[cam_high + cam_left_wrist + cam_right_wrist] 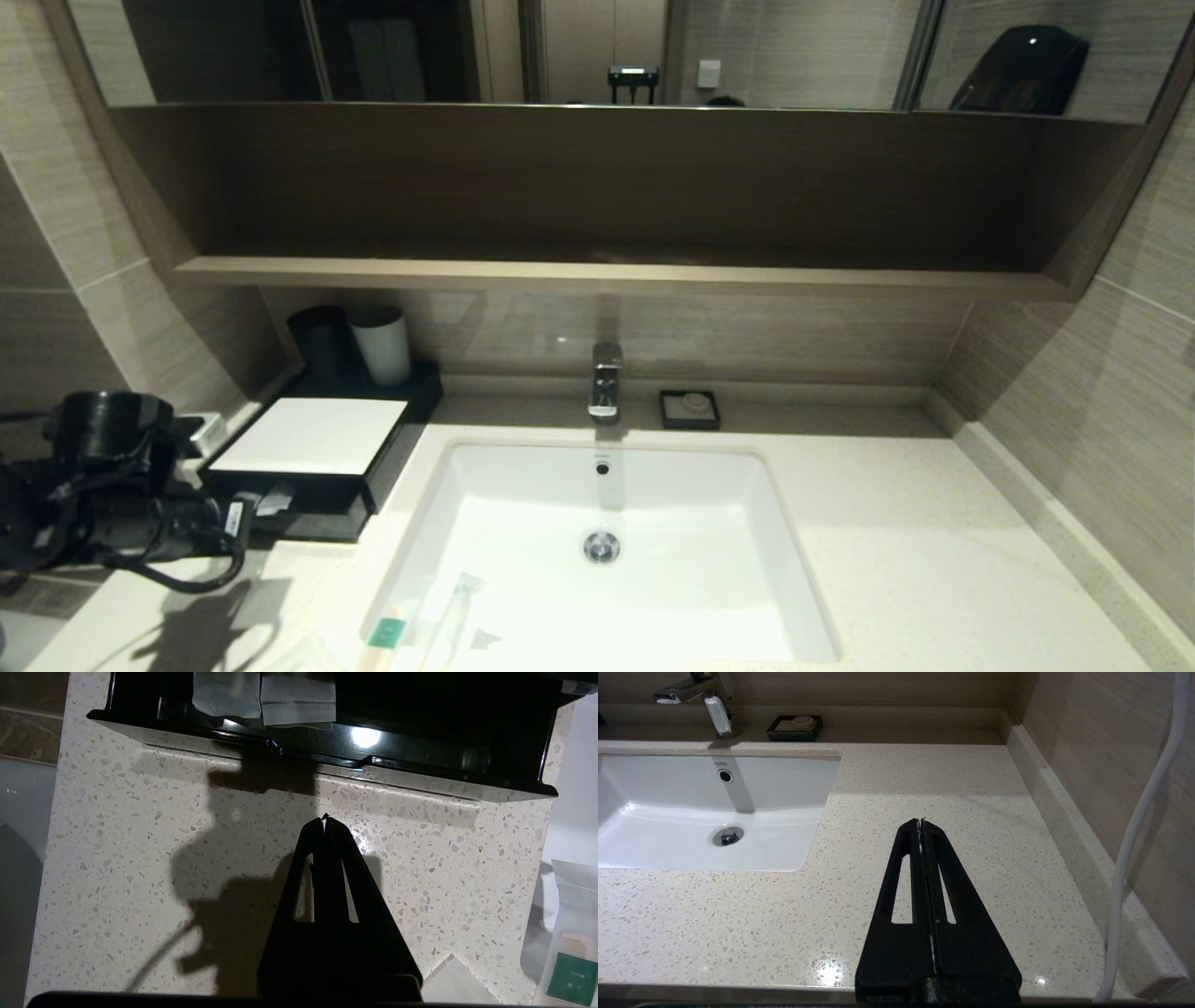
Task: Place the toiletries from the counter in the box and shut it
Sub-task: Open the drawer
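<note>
Just before the open drawer [327, 751] of the black box [317, 439], my left gripper [324, 820] hangs over the speckled counter [140, 858], its two fingers pressed together and holding nothing; it touches neither the drawer's front lip nor the stone. In the drawer I see two pale packets [264, 697] lying side by side against the glossy black floor. The box's white top panel faces up, with a black cup [320, 341] and a white cup [381, 345] standing behind it. On the counter's near edge, by the left front corner of the sink [653, 523], lie the remaining packets: one with a teal-green label [385, 635] and a long slim one [453, 611], both with their long axes running roughly front to back, tilted slightly rightward at the far end. A tap [605, 381] and a soap dish [690, 409] stand behind the basin. My right gripper [921, 822], clenched and empty, rests above bare counter right of the sink.
</note>
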Controlling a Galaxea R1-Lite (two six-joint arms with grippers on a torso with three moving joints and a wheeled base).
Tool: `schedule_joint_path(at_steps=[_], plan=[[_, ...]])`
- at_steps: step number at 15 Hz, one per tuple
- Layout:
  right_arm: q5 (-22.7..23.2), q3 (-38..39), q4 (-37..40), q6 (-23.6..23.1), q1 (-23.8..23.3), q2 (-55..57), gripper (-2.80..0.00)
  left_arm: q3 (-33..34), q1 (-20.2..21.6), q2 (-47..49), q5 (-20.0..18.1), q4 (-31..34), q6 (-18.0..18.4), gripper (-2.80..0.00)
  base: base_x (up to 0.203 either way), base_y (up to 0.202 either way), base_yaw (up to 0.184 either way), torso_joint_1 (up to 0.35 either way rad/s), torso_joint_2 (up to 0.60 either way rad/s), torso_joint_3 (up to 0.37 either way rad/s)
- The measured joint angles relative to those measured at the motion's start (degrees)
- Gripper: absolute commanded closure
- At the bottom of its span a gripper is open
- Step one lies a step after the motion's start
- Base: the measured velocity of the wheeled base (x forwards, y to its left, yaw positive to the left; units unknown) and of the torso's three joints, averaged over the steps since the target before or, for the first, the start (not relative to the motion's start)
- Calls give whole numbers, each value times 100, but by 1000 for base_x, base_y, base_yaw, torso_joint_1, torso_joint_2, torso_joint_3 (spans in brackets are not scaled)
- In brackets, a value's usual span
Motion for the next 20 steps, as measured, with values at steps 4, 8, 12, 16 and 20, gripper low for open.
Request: schedule_joint_path(at_steps=[4, 8, 12, 16, 20], plan=[[0, 5, -1, -2, 0, 0, 0, -227, -5, 179, -6, -11, -43, 0, 0, 0, 0, 0, 0, 0], [1, 5, -1, -5, 0, 0, 0, -312, -5, 300, -11, -6, -12, 0, 0, 0, 0, 0, 0, 0], [-1, 2, -1, -2, 0, 0, 0, -346, -2, 346, -10, -17, -14, 0, 0, 0, 0, 0, 0, 0], [-1, 2, -1, -3, 0, 0, 0, -456, -2, 432, -19, -26, -14, 0, 0, 0, 0, 0, 0, 0], [-1, 2, -1, -2, 0, 0, 0, -536, -2, 564, -13, -26, -13, 0, 0, 0, 0, 0, 0, 0]])
